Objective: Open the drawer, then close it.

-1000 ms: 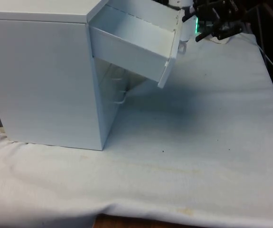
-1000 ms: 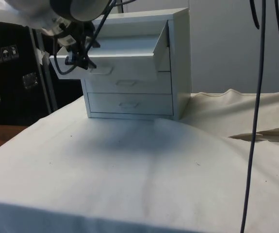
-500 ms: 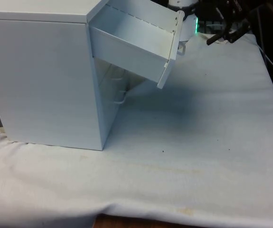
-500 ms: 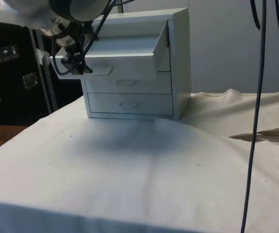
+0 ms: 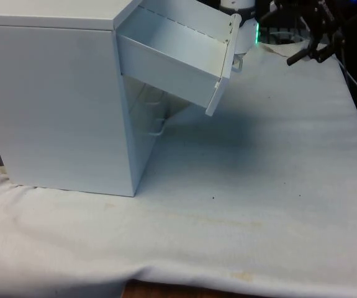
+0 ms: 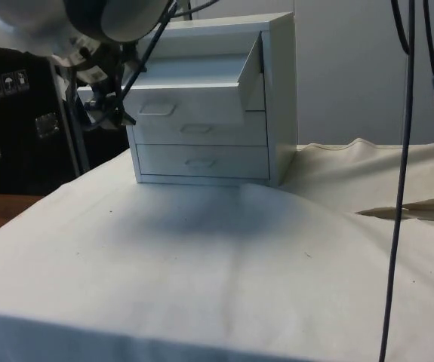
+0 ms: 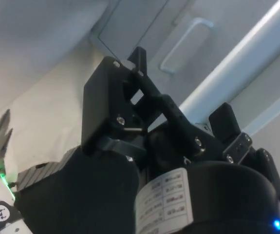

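Observation:
The white chest of drawers stands at the front view's left. Its top drawer is pulled far out and sags downward, empty inside. In the side view that drawer juts toward me, its handle on the front panel. My black gripper hangs apart from the drawer front, off to the front view's right at about drawer height. In the side view the gripper is just beside the drawer's front edge, not touching it. In the wrist view the fingers stand apart, open, holding nothing, with a drawer handle beyond.
Two lower drawers are closed. White cloth covers the table, with a raised fold at the side view's right. Dark cables hang down in front of the side camera. The table's near edge shows.
My gripper has drawn back from the drawer's handle toward the front view's right. The drawer stays pulled out and has not moved.

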You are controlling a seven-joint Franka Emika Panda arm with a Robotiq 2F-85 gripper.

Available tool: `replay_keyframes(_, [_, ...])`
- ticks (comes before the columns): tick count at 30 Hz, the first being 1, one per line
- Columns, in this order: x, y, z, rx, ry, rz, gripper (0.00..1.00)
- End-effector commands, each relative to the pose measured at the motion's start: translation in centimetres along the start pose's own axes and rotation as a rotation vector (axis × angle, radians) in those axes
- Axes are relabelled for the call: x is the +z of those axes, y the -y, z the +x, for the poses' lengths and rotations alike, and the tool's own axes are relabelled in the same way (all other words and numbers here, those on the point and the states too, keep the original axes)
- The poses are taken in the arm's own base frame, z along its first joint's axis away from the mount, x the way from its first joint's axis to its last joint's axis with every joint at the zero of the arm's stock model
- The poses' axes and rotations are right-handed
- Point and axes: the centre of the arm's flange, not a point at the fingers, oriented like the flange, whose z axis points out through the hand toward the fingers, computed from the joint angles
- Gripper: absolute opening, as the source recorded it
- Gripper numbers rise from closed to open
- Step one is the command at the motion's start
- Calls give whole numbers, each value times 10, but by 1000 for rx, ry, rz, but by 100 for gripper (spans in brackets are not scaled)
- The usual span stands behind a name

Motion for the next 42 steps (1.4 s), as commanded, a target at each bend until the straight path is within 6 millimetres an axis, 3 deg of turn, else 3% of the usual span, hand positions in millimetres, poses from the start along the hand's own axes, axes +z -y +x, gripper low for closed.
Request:
replay_keyframes(1, [1,5,1,0,2,24,100])
replay_keyframes(19, [27,24,2,-10,21,69,100])
replay_keyframes(42, [27,24,2,-7,24,57,100])
